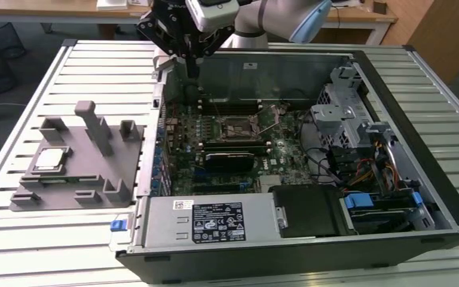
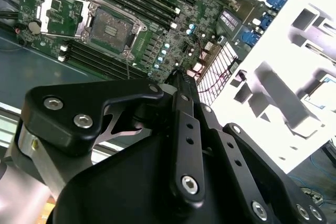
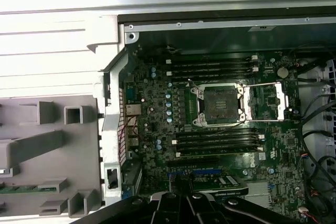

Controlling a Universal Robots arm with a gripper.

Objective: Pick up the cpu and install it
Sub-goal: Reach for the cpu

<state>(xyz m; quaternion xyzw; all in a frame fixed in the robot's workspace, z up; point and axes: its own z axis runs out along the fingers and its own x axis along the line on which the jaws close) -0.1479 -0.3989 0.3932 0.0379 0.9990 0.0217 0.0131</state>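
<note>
cpu (image 1: 50, 158) is lying flat at the left-middle of the exterior view on the grey tray (image 1: 70, 200). It's square, so no real long axis, with its edges roughly lined up with the tray's and its shiny silver top plate with a pale rim facing up. The tray's upright blocks (image 1: 94, 125) stand between it and the open pc case (image 1: 421, 197), where the black socket (image 1: 241, 128) sits open mid-frame. The gripper (image 1: 190, 64) hangs at top centre over the case's edge, well apart from the chip, fingers pinched together.
</note>
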